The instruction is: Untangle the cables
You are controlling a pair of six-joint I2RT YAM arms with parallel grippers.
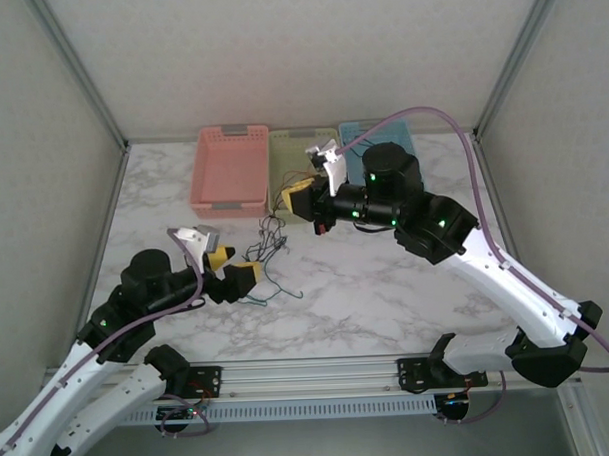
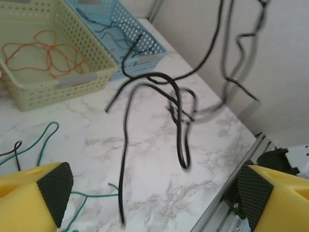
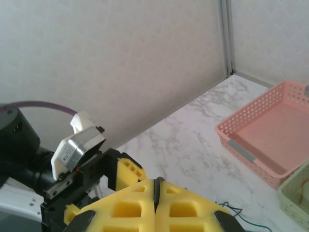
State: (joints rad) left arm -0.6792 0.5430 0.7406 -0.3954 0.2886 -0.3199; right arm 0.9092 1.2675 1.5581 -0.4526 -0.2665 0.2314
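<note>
My left jaws hang over the near-left part of the table (image 1: pixel 407 284), spread wide and gripping nothing. Their two black pads (image 2: pixel 54 192) sit far apart at the sides of my wrist view, with bare marble between them.

Just past them the green cable (image 2: pixel 96 195) lies slack on the table. It loops around the middle, a little nearer the near edge than the far one.

Next along is the black cable (image 2: pixel 179 140), and it's up off the surface! It dangles in knotted loops above the middle of the table, blurred in the wrist view. Its strands climb up and away toward my right jaws.

Those right jaws are pressed fully together above the table's centre, just in front of the baskets. The yellow fingers (image 3: pixel 140 205) meet along a thin seam, and the black cable hangs from them.

Now the far edge, three baskets in a row. The pink basket (image 1: pixel 231 203) is toward the far-left. The pale green basket (image 2: pixel 48 92) sits beside it, with the red cable (image 2: pixel 49 58) coiled loosely inside. The blue basket (image 2: pixel 140 60) is on the right, with another thin black wire (image 2: pixel 113 30) lying in it.
</note>
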